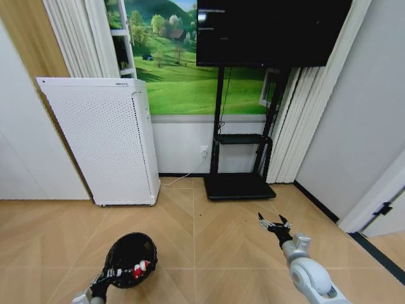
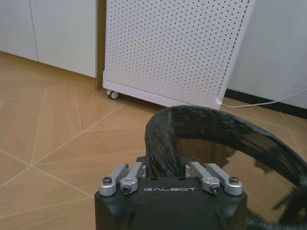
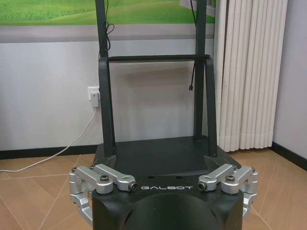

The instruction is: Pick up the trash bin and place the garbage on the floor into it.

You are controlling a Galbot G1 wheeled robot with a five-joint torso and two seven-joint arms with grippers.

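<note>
Light tan chevron parquet floor spreads before me, with the tall white perforated appliance against the wall. In front of that appliance, my left gripper is pinching the rim of the small black round mesh trash bin, tipped, with red-and-white garbage inside. Off to the appliance's right, near the black TV stand, my right gripper hovers with fingers spread, holding nothing.

"GALBOT" stands in pale letters on the black body of the left gripper and likewise on the right gripper. Nothing else is legible.
</note>
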